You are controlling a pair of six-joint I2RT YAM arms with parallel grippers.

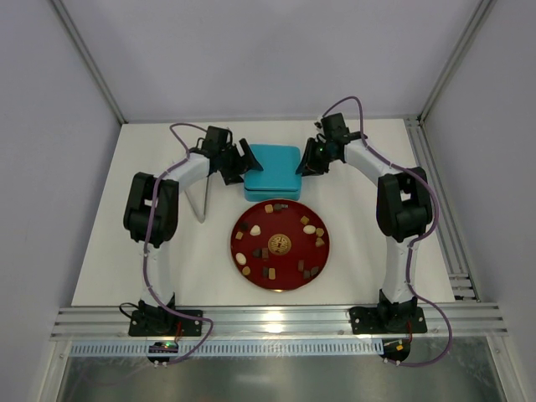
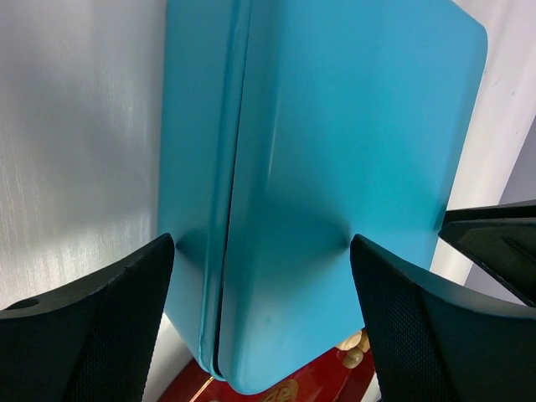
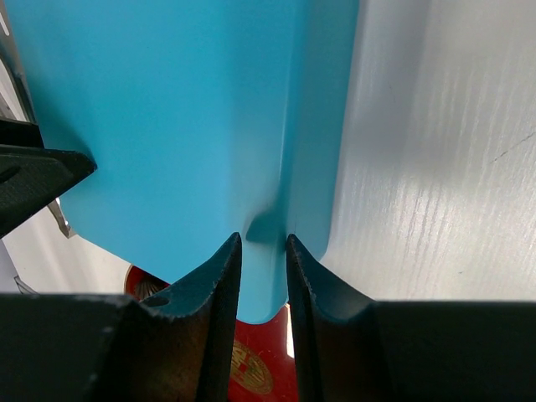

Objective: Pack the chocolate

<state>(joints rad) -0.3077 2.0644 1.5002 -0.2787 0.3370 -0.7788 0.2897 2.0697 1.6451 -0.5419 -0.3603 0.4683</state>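
The chocolate [image 1: 270, 208], several small brown, tan and cream pieces, lies around the rim of a red plate [image 1: 251, 260], with a flat gold emblem [image 1: 279, 244] in the middle. A closed blue box [image 1: 272, 172] lies just behind the plate. My left gripper [image 1: 243, 163] is open at the box's left side, its fingertips against the box [image 2: 335, 126]. My right gripper [image 1: 308, 159] is at the box's right side, its jaws closed narrowly on the box's edge [image 3: 266, 226]. Cream pieces [image 2: 356, 347] show past the box in the left wrist view.
A thin bent metal piece [image 1: 201, 201] stands left of the plate. Metal rails run along the table's front edge [image 1: 276, 322] and right side [image 1: 444, 226]. Grey walls enclose the table.
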